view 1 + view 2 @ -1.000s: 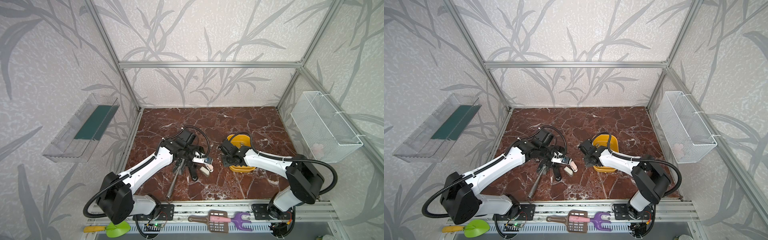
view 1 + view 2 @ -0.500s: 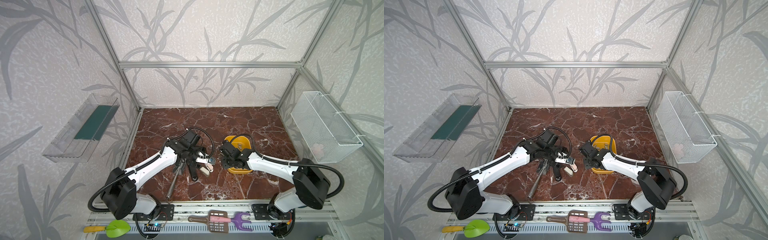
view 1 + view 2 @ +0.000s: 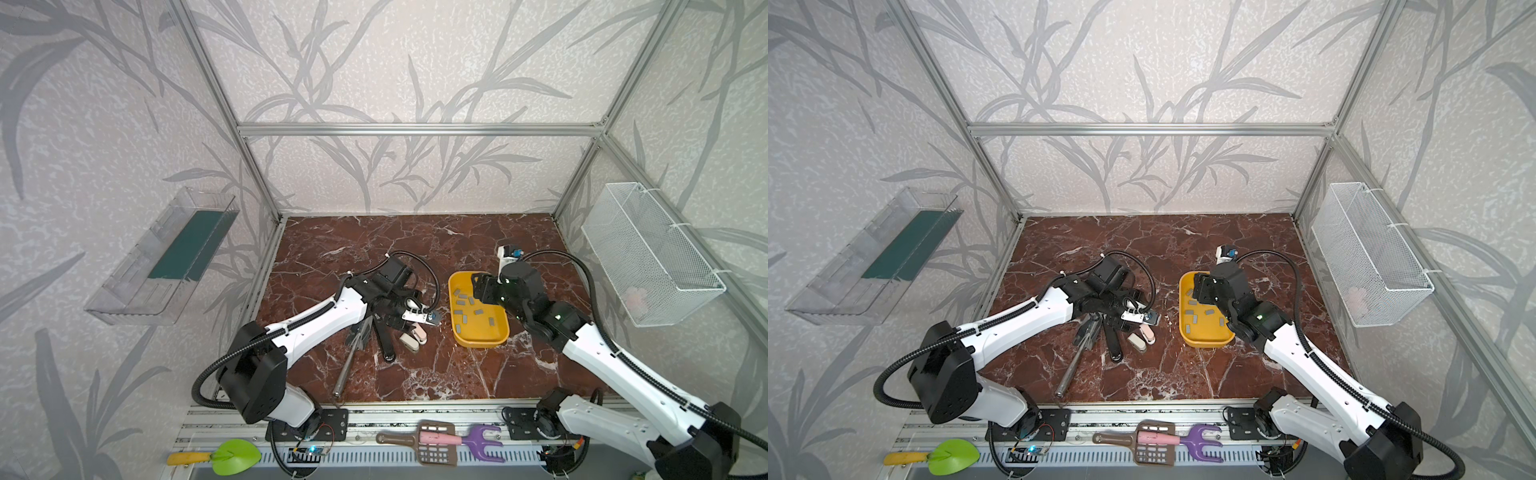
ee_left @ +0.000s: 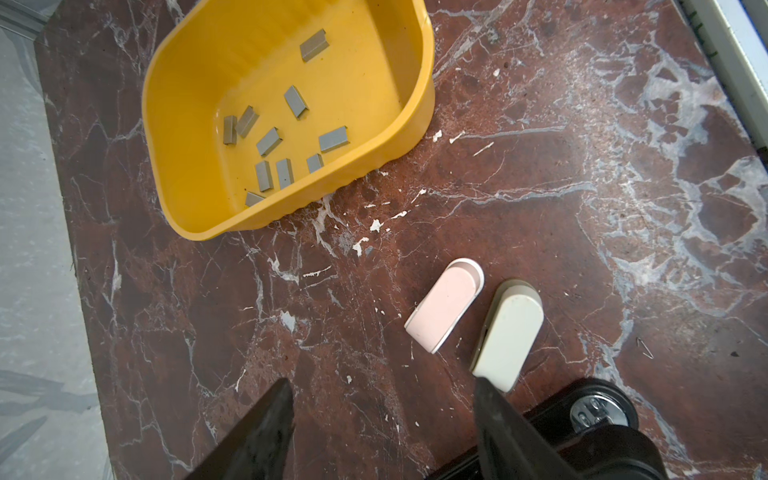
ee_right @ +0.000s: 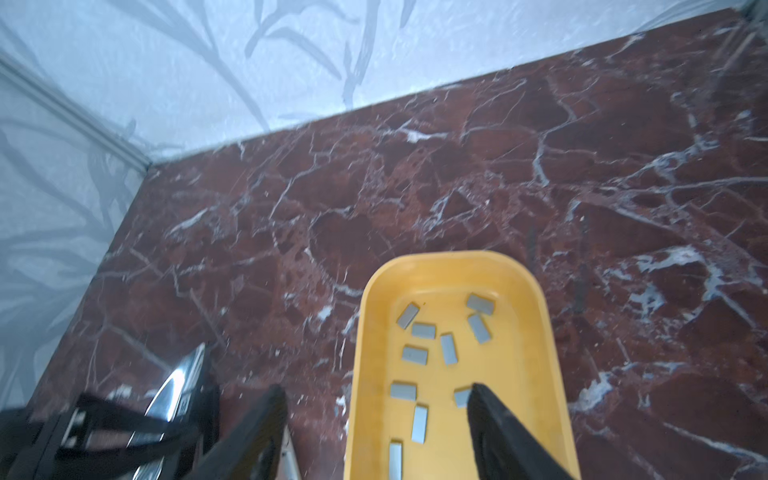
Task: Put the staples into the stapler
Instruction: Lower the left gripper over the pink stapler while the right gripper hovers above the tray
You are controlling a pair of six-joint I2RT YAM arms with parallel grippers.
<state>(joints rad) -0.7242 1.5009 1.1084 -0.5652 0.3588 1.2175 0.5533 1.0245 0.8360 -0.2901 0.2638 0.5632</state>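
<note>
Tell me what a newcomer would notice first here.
The yellow tray stands out, right of centre on the dark red marble table, with grey staples scattered inside. Just left of it lie a pink stapler and a cream stapler, beside a heap of black staplers. The open right gripper hangs over the tray.

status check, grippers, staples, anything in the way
Left gripper open, empty, beside small pink plastic stapler and small cream plastic stapler. Right gripper open, empty, above edge of yellow plastic tray. Small grey metal staple strips loose in tray, none picked.
</note>
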